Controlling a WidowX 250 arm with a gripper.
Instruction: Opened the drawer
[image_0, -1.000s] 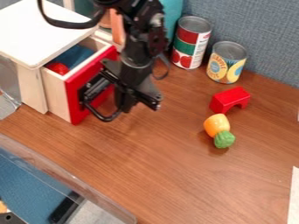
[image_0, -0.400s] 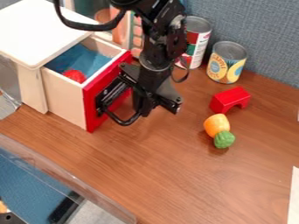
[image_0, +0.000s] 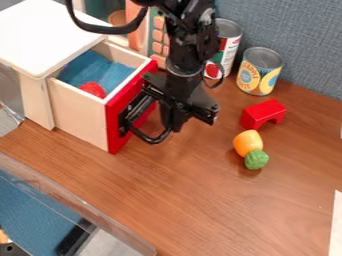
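Drawer (image_0: 79, 116) out, black handle (image_0: 137, 109) the place to pull

It juts from its cabinet (image_0: 35, 100) near the table's (image_0: 220, 210) upper-left corner. I judge it light and stiff, likely to bind if I pull crooked. My end effector (image_0: 170, 117) is at the handle; whether it's open or closed I can't tell. Tin cans (image_0: 259, 75) behind carry printed, illustrated labels.

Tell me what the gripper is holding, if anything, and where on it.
The gripper is at the drawer's red front; whether it grips or only hooks it there cannot be told.
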